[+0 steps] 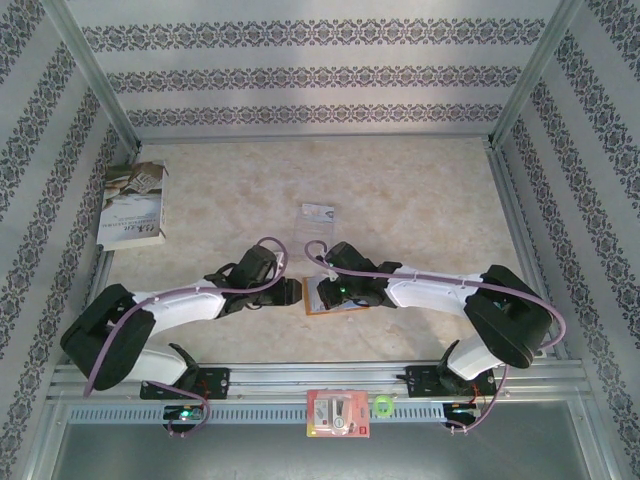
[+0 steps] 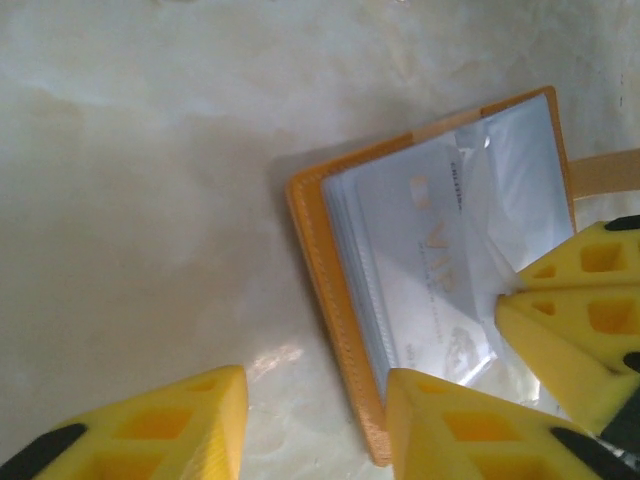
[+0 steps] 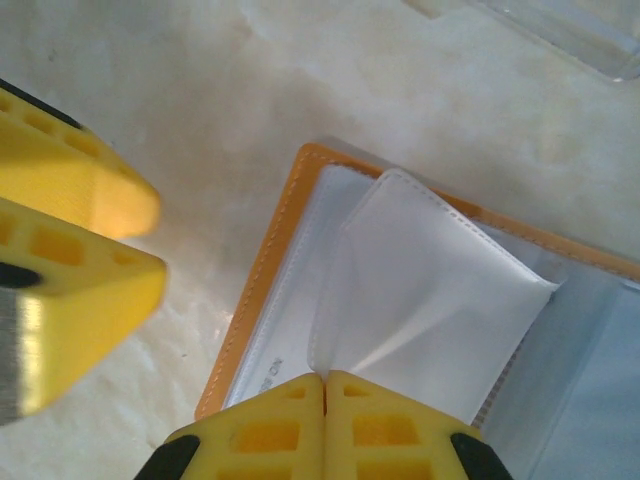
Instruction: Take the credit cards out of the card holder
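The orange-tan card holder (image 1: 338,304) lies open on the table between the two grippers. In the left wrist view its orange edge (image 2: 325,280) frames clear sleeves holding a pale credit card (image 2: 420,250) with faint lettering. My left gripper (image 2: 315,400) is open and low over the table. Its right finger (image 2: 470,430) is over the holder's near corner, and its left finger is on bare table. My right gripper (image 3: 325,385) is shut on a translucent sleeve (image 3: 430,290) of the holder (image 3: 262,270), lifting it like a page. A printed card edge (image 3: 272,365) shows beneath.
A book (image 1: 135,205) lies at the far left by the wall. A clear plastic tray (image 1: 318,213) sits just beyond the holder. A red-and-white packet (image 1: 338,413) and a green ring (image 1: 383,405) rest on the front rail. Patterned walls enclose the table.
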Action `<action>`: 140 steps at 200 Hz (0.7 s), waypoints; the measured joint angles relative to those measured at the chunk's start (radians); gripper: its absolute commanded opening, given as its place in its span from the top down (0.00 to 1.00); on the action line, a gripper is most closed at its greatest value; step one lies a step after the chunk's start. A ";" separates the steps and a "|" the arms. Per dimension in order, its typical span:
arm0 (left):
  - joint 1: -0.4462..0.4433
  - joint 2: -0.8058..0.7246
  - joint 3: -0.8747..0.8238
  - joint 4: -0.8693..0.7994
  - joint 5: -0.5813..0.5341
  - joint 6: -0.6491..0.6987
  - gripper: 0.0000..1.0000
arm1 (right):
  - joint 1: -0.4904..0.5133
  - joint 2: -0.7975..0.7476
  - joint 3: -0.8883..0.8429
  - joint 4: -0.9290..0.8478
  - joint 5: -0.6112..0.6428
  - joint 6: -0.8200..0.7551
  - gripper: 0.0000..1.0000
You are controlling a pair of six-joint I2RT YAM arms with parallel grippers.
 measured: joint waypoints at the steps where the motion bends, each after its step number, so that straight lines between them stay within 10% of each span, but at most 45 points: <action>1: -0.001 0.003 0.003 0.000 0.001 0.001 0.66 | 0.000 0.000 -0.001 0.002 -0.001 0.000 1.00; 93: -0.055 0.157 0.135 0.006 0.054 0.016 0.99 | -0.010 -0.002 -0.032 0.069 -0.060 0.044 1.00; 140: -0.059 0.211 0.163 -0.033 0.085 0.019 1.00 | -0.012 -0.003 -0.045 0.076 -0.059 0.063 1.00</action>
